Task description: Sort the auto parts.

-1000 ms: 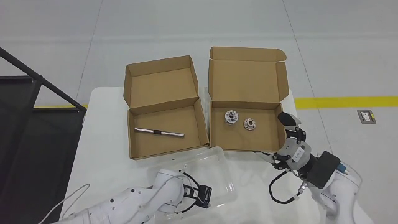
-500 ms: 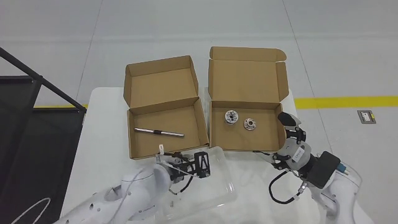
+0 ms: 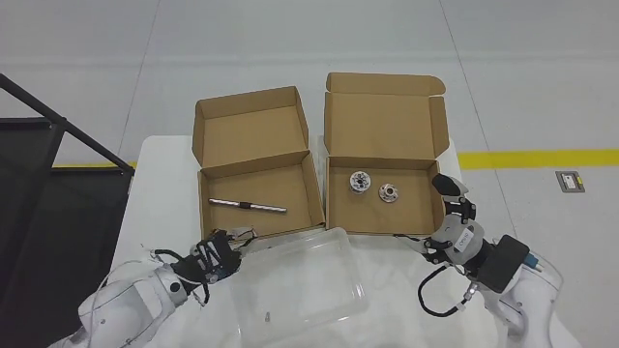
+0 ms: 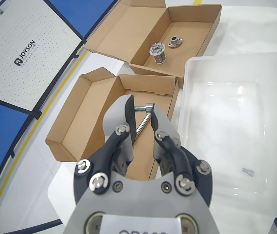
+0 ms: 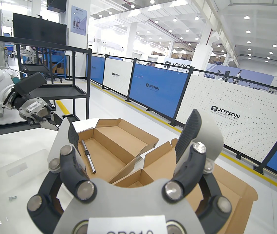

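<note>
At the near edge of the open brown cardboard box (image 4: 84, 113), the left gripper (image 4: 141, 109) pinches a small silver threaded bolt (image 4: 149, 107); the right gripper (image 5: 133, 132) hangs spread wide beside the second cardboard box (image 3: 382, 145).

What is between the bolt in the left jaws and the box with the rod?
Nothing visible. The left gripper holds the bolt by the box's near wall; its top is open, with only the rod inside.
</note>
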{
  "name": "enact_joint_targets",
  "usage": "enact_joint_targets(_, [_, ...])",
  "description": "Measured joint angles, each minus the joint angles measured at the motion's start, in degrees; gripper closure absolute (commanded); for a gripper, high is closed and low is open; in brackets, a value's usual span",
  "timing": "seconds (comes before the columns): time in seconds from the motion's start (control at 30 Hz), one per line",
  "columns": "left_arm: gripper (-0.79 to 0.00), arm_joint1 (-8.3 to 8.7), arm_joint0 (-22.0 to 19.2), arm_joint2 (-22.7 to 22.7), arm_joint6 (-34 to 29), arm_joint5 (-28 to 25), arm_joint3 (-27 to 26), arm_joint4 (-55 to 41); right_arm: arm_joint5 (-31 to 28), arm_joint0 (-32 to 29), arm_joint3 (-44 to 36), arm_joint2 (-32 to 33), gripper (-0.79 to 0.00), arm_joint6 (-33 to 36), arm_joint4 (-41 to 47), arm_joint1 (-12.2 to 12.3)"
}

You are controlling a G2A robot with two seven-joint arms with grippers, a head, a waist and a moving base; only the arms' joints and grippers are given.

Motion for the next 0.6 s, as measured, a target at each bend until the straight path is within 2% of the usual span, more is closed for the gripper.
enact_joint_targets(0.07, [0.0, 0.0, 0.41, -0.97, -4.61, 0.36, -1.28, 0.51, 0.0, 0.0, 0.0, 0.0, -0.785, 0.0, 0.0, 0.0])
enact_joint_targets(0.17, [0.0, -0.49, -2.25, -0.47, -13.37, -1.91, -1.88, -0.24, 0.0, 0.0, 0.0, 0.0, -0.785, 0.0, 0.0, 0.0])
enact_joint_targets(0.3, [0.0, -2.49, -11.48, 4.66, -22.72, -6.37, 2.57, -4.01, 0.0, 0.0, 0.0, 0.0, -0.785, 0.0, 0.0, 0.0])
enact_joint_targets(0.4, [0.0, -4.85, -19.75, 10.59, -27.08, -7.83, 8.34, -6.86, 0.0, 0.0, 0.0, 0.0, -0.785, 0.0, 0.0, 0.0])
enact_joint_targets(0.47, [0.0, -5.36, -23.08, 13.02, -28.11, -8.1, 10.26, -7.32, 0.0, 0.0, 0.0, 0.0, -0.785, 0.0, 0.0, 0.0])
enact_joint_targets(0.6, [0.0, -5.25, -21.52, 11.9, -27.62, -8.04, 9.56, -7.22, 0.0, 0.0, 0.0, 0.0, -0.785, 0.0, 0.0, 0.0])
